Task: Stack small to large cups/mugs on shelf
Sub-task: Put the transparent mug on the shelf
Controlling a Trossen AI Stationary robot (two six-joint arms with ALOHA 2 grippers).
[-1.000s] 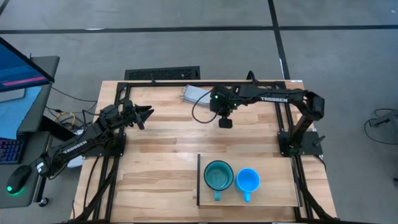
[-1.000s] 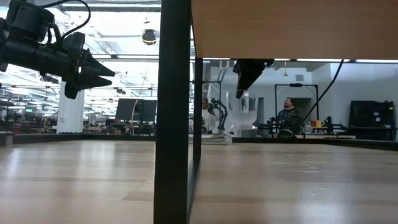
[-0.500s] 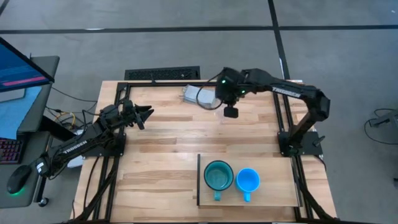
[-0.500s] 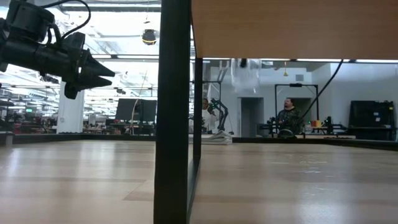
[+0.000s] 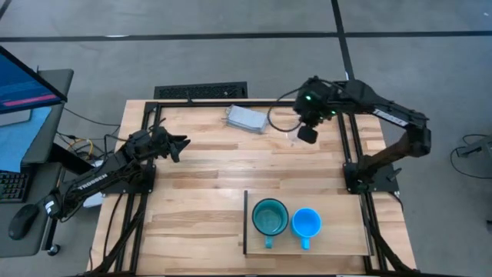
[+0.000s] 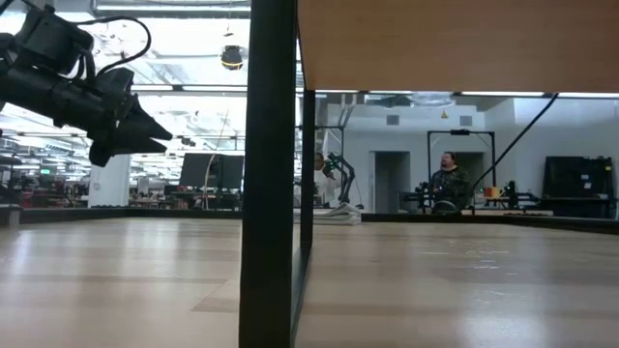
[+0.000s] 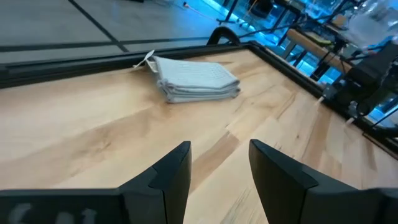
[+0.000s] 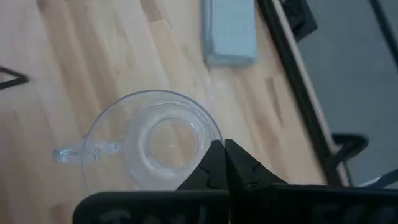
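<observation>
The small clear cup [image 8: 152, 140] with a side handle [image 8: 74, 152] is in my right gripper [image 8: 225, 163], which is shut on it above the table's far right part [image 5: 306, 134]. The teal mug [image 5: 270, 217] and the bright-blue mug [image 5: 306, 223] stand upright side by side on the pale shelf board [image 5: 338, 201], handles toward the near edge. The shelf's dark upright edge [image 5: 245, 223] is on its left side. My left gripper [image 5: 179, 144] hovers open over the table's left part, touching nothing. My right gripper pinches the clear cup's rim [image 8: 214, 144] between its two fingers, on the side opposite the handle. The fingers come from above, pointing down. The cup hangs mouth-up below them, lifted clear of the table.
A grey-blue folded block [image 5: 247, 118] lies near the far edge, left of my right gripper. In the low view the shelf board [image 6: 455, 43] spans overhead on its dark post [image 6: 271, 193]. Black frame rails [image 5: 350, 146] run along the table's sides. People stand in the room beyond.
My right gripper, still shut on the clear cup, has risen and moved toward the table's right edge; in the low view it has gone up out of sight behind the shelf board. My left gripper has dipped slightly.
</observation>
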